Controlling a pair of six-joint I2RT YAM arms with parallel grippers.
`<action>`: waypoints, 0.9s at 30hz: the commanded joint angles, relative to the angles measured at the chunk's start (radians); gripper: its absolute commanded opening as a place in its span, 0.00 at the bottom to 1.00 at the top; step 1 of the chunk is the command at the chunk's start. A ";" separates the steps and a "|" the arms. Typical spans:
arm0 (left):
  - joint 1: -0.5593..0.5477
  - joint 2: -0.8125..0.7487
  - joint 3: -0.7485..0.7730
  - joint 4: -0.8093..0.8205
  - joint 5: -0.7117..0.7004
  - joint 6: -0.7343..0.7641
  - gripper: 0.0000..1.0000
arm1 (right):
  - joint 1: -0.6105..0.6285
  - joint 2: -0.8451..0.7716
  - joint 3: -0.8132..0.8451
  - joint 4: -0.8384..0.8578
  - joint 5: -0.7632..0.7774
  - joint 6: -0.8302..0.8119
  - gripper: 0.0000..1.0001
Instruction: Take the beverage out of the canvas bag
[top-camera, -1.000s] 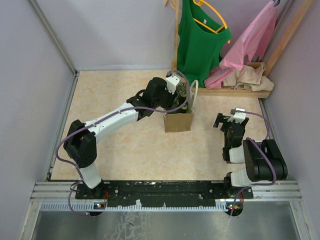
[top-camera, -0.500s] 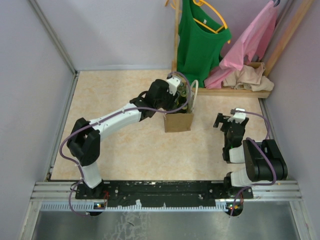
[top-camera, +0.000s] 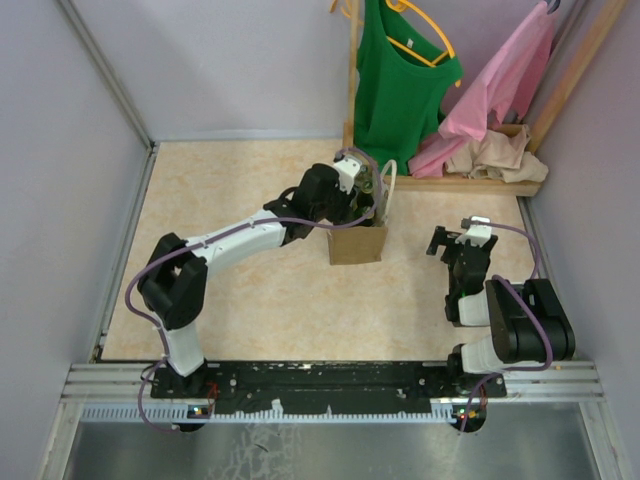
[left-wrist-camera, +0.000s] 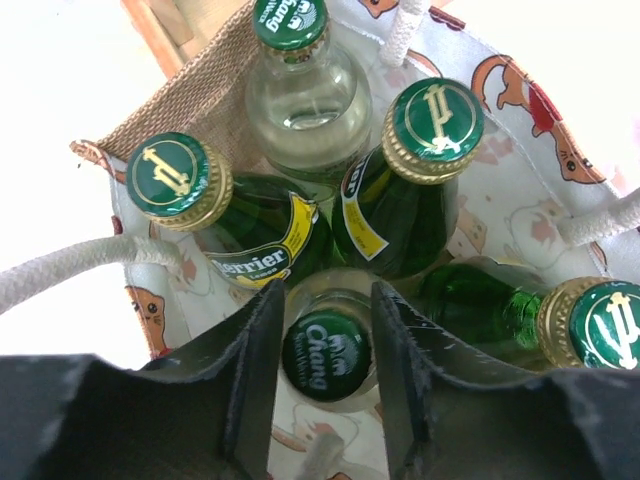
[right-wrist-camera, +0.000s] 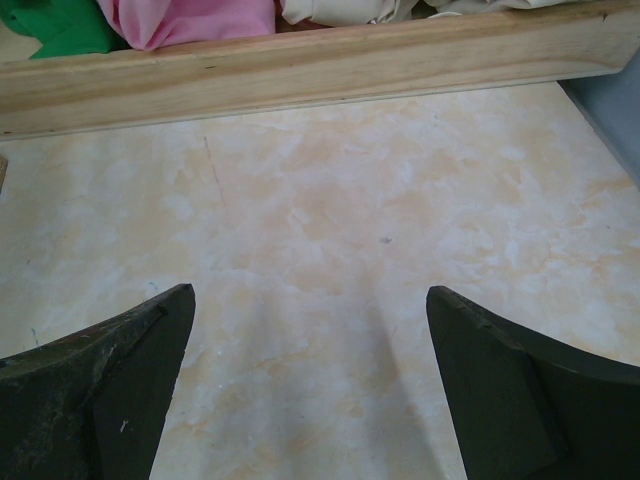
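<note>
The canvas bag (top-camera: 357, 245) stands upright mid-table, tan outside with a cartoon-print lining (left-wrist-camera: 520, 215) and white rope handles (left-wrist-camera: 70, 265). Several bottles stand in it. The beverage nearest me is a clear bottle with a green Chang cap (left-wrist-camera: 325, 356). My left gripper (left-wrist-camera: 327, 292) reaches down into the bag's mouth (top-camera: 368, 195), and its two dark fingers press on either side of that cap. My right gripper (right-wrist-camera: 308, 292) rests low at the right (top-camera: 455, 240), open over bare floor with nothing between its fingers.
Three green Perrier bottles (left-wrist-camera: 168, 176) (left-wrist-camera: 435, 118) (left-wrist-camera: 610, 322) and another clear bottle (left-wrist-camera: 290, 20) crowd the bag. A wooden rack base (right-wrist-camera: 300, 65) runs behind the right gripper, with a green shirt (top-camera: 400, 80) and pink garment (top-camera: 490, 95) hanging above. Grey walls enclose the table.
My left arm's elbow and forearm have crept to the right while the wrist stays over the bag. The bag and the right arm have not moved.
</note>
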 joint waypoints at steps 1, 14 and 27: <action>0.014 0.036 -0.016 0.014 -0.027 -0.005 0.39 | 0.009 0.005 0.033 0.055 0.006 -0.016 0.99; 0.015 -0.009 0.036 -0.019 -0.011 0.027 0.00 | 0.009 0.005 0.033 0.055 0.006 -0.015 0.99; 0.013 -0.144 0.159 -0.020 0.037 0.113 0.00 | 0.008 0.005 0.034 0.055 0.006 -0.016 0.99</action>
